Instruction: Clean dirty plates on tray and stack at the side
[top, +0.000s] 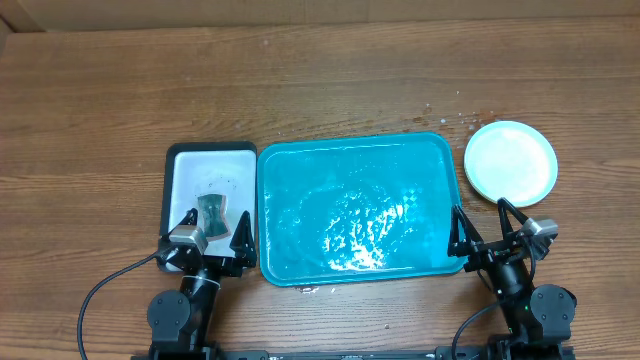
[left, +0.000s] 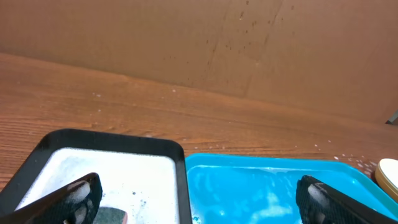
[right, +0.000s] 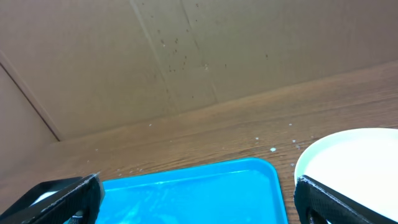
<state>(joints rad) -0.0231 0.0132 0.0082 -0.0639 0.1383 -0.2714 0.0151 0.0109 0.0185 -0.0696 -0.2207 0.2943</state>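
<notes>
The turquoise tray (top: 350, 205) lies mid-table, wet and foamy, with no plate on it; it also shows in the left wrist view (left: 273, 186) and the right wrist view (right: 193, 193). A stack of plates (top: 510, 163), pale blue rim on top, white centre, sits on the wood tabletop (top: 320, 80) right of the tray, and shows in the right wrist view (right: 354, 162). How many plates are in it cannot be told. My left gripper (top: 213, 232) is open and empty at the front of the small tray. My right gripper (top: 490, 235) is open and empty, at the turquoise tray's front right corner.
A smaller black-rimmed white tray (top: 208, 190) stands left of the turquoise tray, soapy, with a grey-green sponge (top: 212, 208) in it. Water drops speckle the wood near the plates. A brown cardboard wall (left: 249, 37) backs the table.
</notes>
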